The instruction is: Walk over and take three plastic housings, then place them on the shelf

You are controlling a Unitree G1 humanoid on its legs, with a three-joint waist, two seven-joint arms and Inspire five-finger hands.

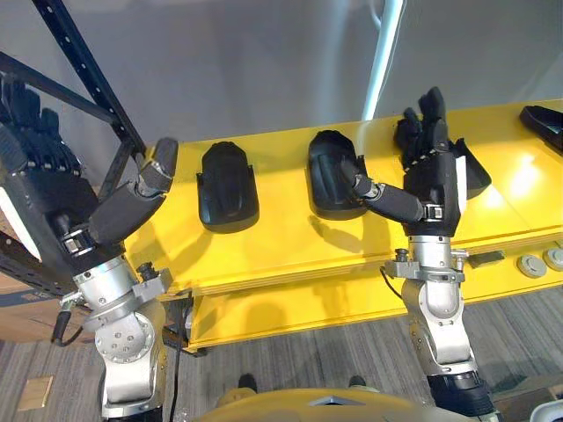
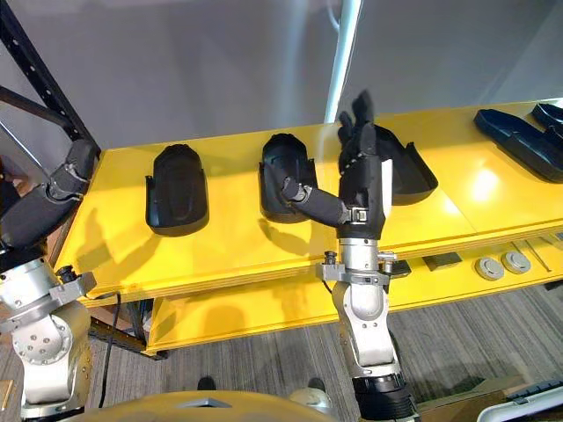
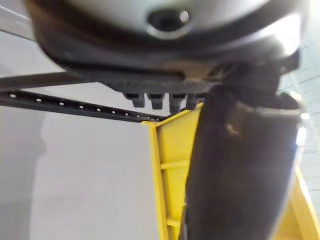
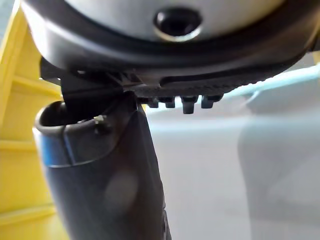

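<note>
A long yellow shelf (image 1: 290, 242) runs across the scene, with a second yellow level just under its front edge. Three black plastic housings lie in a row on its top surface, hollow side up: the left housing (image 1: 227, 186), the middle housing (image 1: 330, 173) and the right housing (image 2: 409, 169), the last partly hidden behind the raised right hand in the left eye view. They are apart from one another and none is touched. So the task's things already lie on the shelf, as the task sentence wants. The same layout would equally suit a yellow surface from which the housings are to be collected, and the pictures do not settle which it is.

A dark metal rack (image 1: 84, 83) with slanted struts stands at the shelf's left end, close to the left arm, and could catch that arm if it swings outward. More dark parts (image 2: 519, 141) lie at the far right of the yellow top. Two small grey discs (image 2: 503, 264) sit on the lower level at the right, beside a small dark plate (image 2: 442, 260).

The left hand (image 1: 40, 167) is raised beside the rack, fingers straight, thumb pointing at the shelf, holding nothing. The right hand (image 2: 362, 171) is lifted upright over the shelf's front edge, fingers extended, thumb out toward the middle housing, also empty.
</note>
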